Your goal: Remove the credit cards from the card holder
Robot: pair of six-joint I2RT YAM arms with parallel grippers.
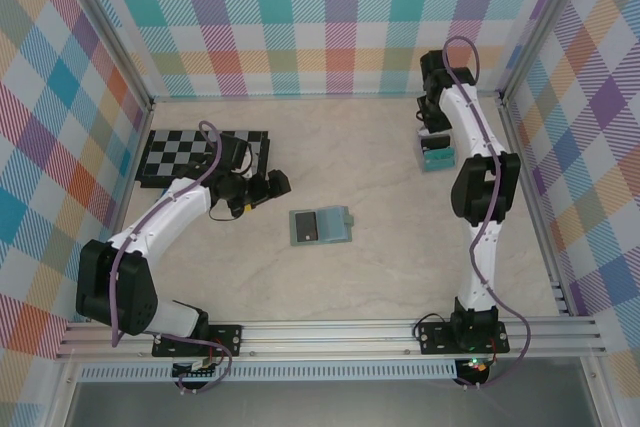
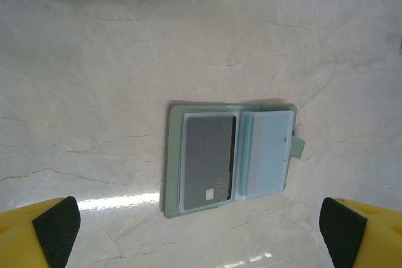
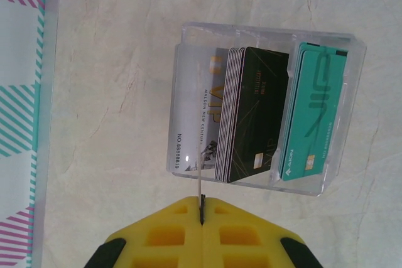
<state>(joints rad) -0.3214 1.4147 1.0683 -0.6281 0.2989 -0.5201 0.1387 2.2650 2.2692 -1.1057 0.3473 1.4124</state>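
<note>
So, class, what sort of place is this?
Probably a robot test cell: left arm and right arm bolted to an aluminium rail, checked panels walling the table, staged props like a chessboard and card holder.

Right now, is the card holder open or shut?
Open: the card holder lies spread flat, inner pockets up, a grey card showing.

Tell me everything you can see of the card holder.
The card holder is a small sage-green bifold, lying open and flat on the table. Clear pockets inside: one half shows a grey card marked VIP, the other pale sleeves. A small tab sticks out from one edge. Only the table touches it.
</note>
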